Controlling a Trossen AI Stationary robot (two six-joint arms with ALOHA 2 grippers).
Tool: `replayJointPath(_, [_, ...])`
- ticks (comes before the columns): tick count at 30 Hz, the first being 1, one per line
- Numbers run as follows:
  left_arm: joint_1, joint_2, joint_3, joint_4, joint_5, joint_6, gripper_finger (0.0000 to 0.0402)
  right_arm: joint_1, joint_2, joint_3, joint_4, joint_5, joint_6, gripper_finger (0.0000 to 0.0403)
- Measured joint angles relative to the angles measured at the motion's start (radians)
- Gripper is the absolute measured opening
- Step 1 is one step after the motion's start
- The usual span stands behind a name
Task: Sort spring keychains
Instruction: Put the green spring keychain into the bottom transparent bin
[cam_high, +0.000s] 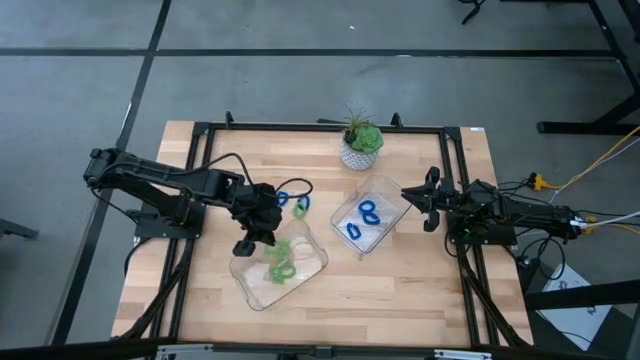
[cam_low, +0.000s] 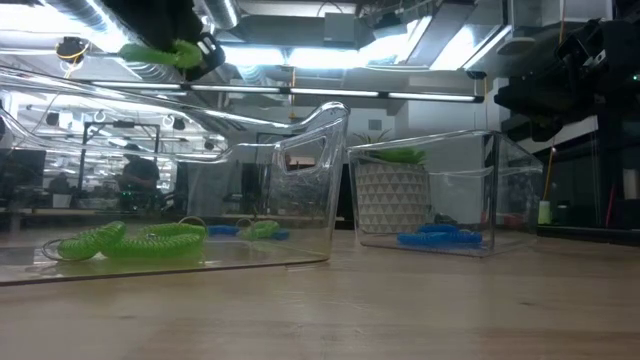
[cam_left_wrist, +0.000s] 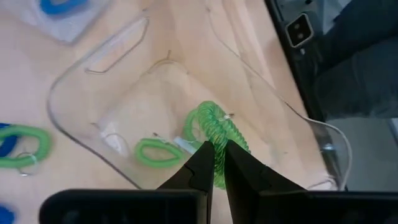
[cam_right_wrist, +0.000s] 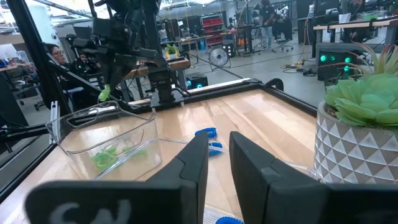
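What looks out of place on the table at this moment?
Two blue keychains and a green one lie loose on the table, outside both trays. The left gripper holds another green keychain above the left tray.

Light is even and bright from overhead; the high view shows only soft, short shadows beneath the arms. In the low view, ceiling strip lights (cam_low: 300, 50) blaze from ten to two o'clock and streak glare across the clear tray (cam_low: 300, 190) walls, while the tabletop (cam_low: 400, 310) at six o'clock is soft. The left wrist view is slightly blurred; the right wrist view's near fingers are unfocused.
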Motion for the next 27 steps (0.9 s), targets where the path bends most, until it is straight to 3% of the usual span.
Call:
replayJointPath(17, [0.001,0.0,0.0,-0.003,-0.127,0.0,0.004,0.0,0.0,0.0,0.0,0.0,0.0,0.0067])
replayJointPath(27, [0.001,0.0,0.0,-0.099,-0.205,-0.002,0.0065,0.0,0.0,0.0,0.0,0.0,0.0,0.0067])
